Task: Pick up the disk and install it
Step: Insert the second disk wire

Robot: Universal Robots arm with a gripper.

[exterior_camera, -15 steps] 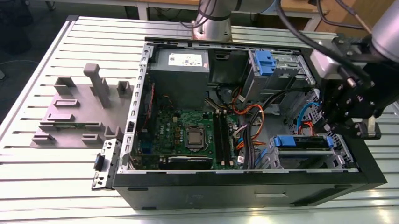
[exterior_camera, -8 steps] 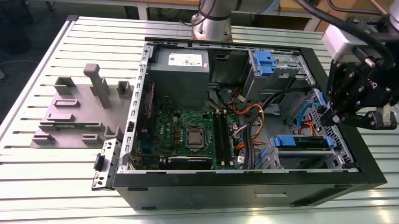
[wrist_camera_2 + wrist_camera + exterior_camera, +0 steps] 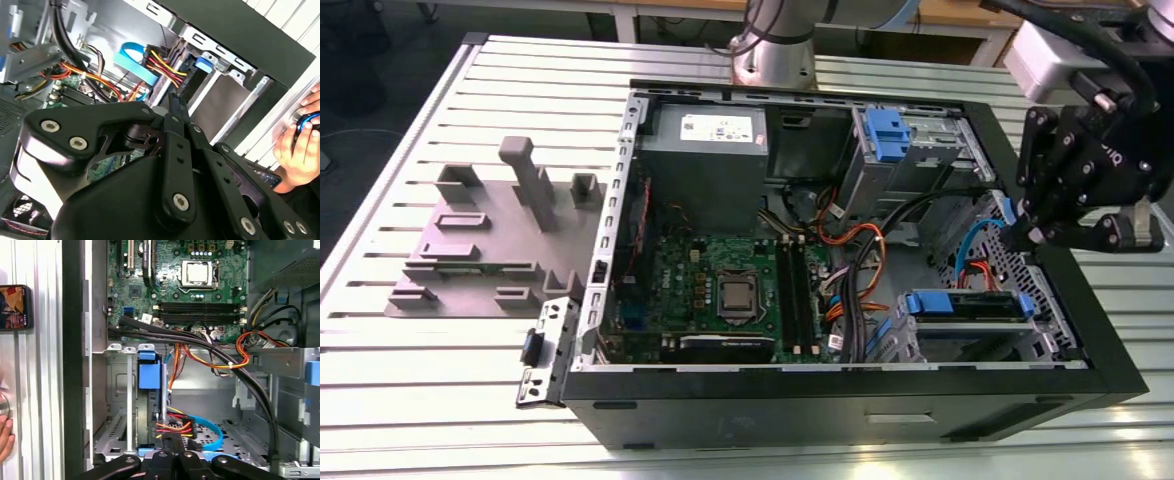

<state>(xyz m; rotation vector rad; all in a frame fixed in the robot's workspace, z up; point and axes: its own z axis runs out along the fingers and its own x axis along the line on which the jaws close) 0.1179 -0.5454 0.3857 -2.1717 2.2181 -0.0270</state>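
The disk (image 3: 967, 305) lies in the lower drive bay at the near right corner of the open computer case (image 3: 854, 410), its blue bracket showing at both ends. In the first wrist view the disk's blue bracket (image 3: 149, 374) stands edge-on in the metal bay. My black gripper (image 3: 1023, 238) hangs over the case's right wall, a little above and to the right of the disk. Its fingers (image 3: 173, 442) look pressed together with nothing between them, as in the second wrist view (image 3: 173, 100).
A grey power supply (image 3: 707, 150) and a blue caddy (image 3: 887, 135) fill the case's far side, the motherboard (image 3: 720, 290) its middle. Orange and black cables (image 3: 854, 250) cross near the bay. A grey fixture block (image 3: 480, 240) sits at the exterior view's left. A hand (image 3: 300, 137) rests outside the case.
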